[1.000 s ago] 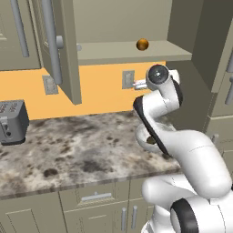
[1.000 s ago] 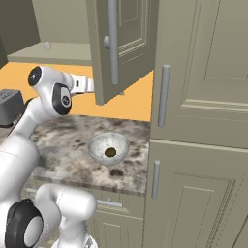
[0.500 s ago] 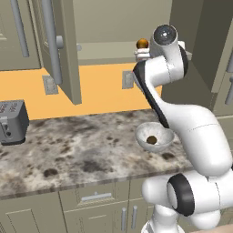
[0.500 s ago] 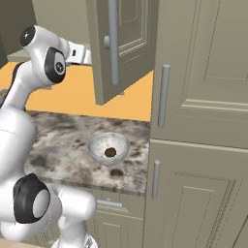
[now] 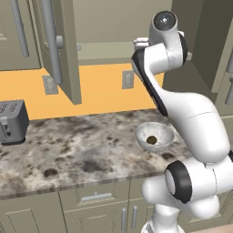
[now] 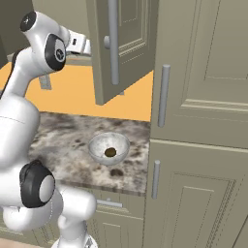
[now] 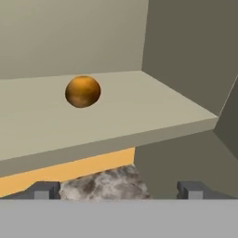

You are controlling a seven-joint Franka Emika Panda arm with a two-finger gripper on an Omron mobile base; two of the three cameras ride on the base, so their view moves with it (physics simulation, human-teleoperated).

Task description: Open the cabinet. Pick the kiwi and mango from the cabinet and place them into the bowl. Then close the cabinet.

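While both of its two panelled doors stand swung open, the cabinet [image 5: 104, 27] shows a plain grey-beige inside with one flat shelf, and each door carries one long round metal bar handle. Left of the cabinet hangs another wall cabinet [image 5: 16, 36] with a similar bar handle. Right of the cabinet, in the right base view, a tall cupboard [image 6: 203, 121] of the same matt panelled finish rises with two bar handles, one above the other. Below the cabinet runs one counter [image 5: 82, 150] of glossy speckled stone in grey, brown and black, backed by a flat orange wall [image 5: 104, 93] with two small grey outlets. Under the counter sit low drawers and doors [image 5: 91, 205] with short metal pulls.

One white arm [image 5: 182, 109], smooth and rounded with dark joints, reaches up from below the counter edge to the cabinet's shelf. One boxy grey toaster [image 5: 12, 122] stands on the counter, well left of the cabinet's opening. One round, wide bowl [image 5: 154, 136], whitish with grey marbling, rests on the counter below the cabinet's right half. One gripper [image 7: 119, 189] points into the cabinet with its two dark tips spread wide, nothing between them.

One mango [image 7: 82, 91], a smooth orange-brown ball, lies on the cabinet's shelf, well apart from the gripper. One kiwi [image 5: 151, 140], a small dark brown oval, lies inside the bowl, below the cabinet.
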